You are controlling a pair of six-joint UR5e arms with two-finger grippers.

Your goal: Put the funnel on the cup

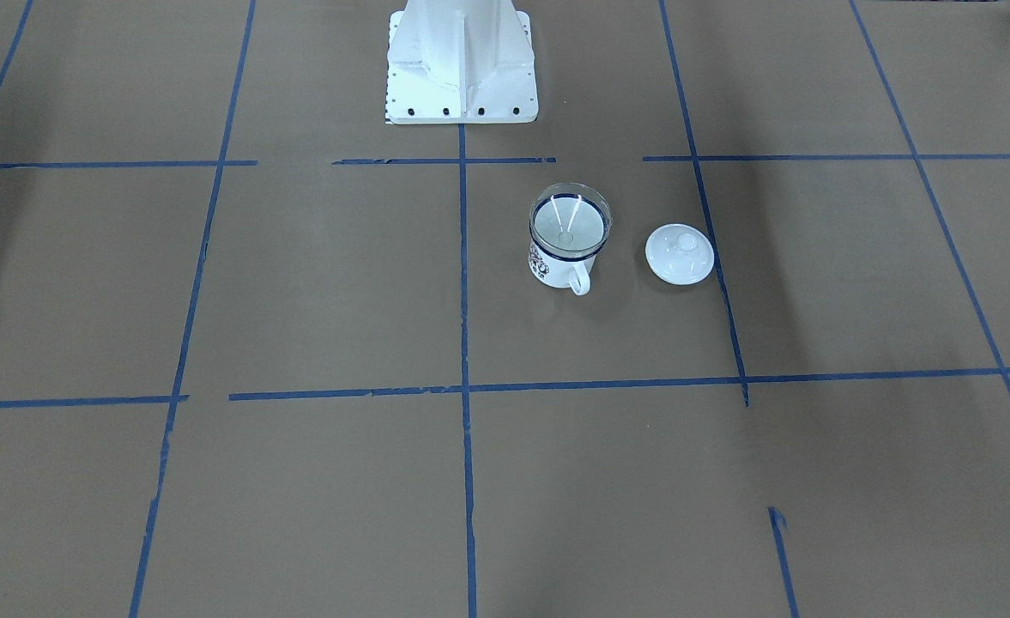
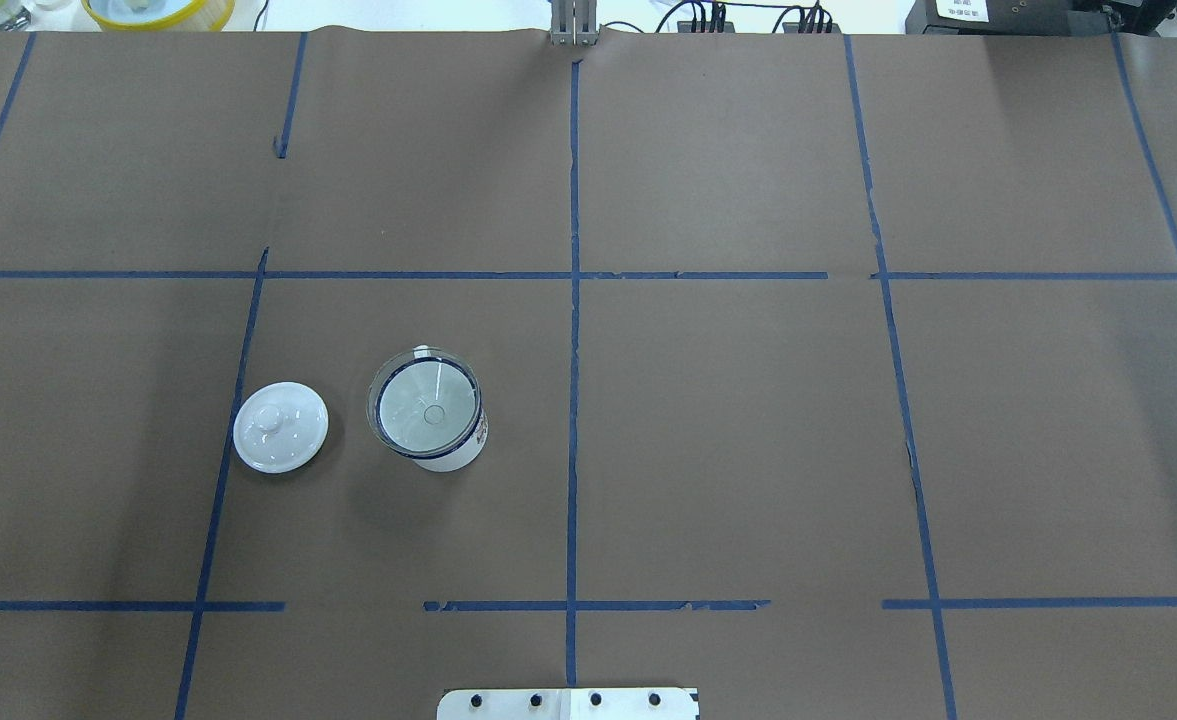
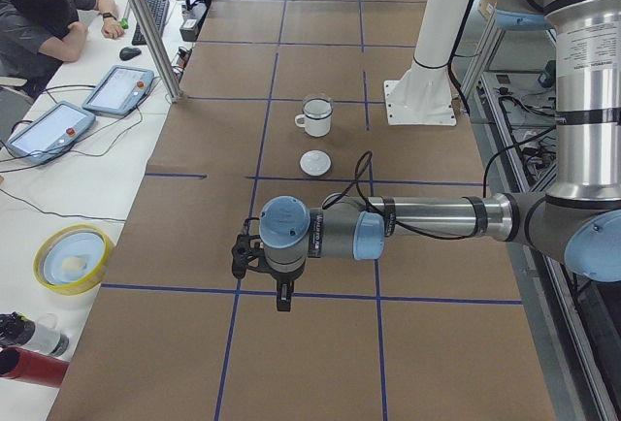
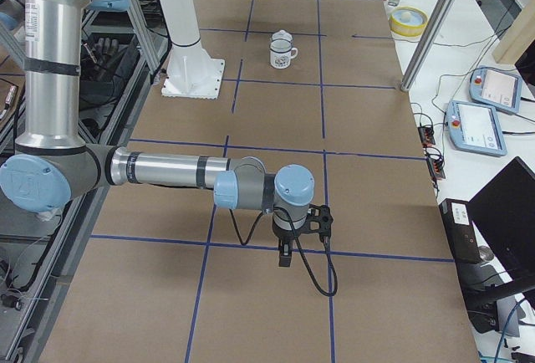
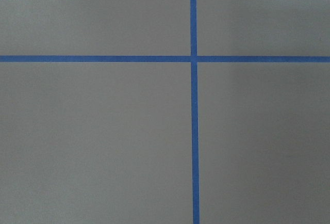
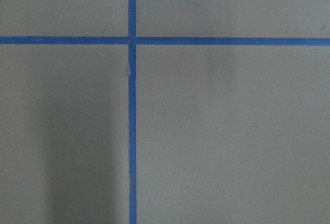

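Brown table, blue tape grid, cup upright, knobbed lid just beside

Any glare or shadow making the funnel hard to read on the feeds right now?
Overhead exterior: no bright glare streak crosses the funnel, and its rim reads clearly over the cup. Front-facing: no streak either, just soft broad shadows on the table. Side views: funnel small, hard to read. Wrist views: table only.

The clear funnel sits, seemingly level, atop the upright white cup with a dark-blue rim.
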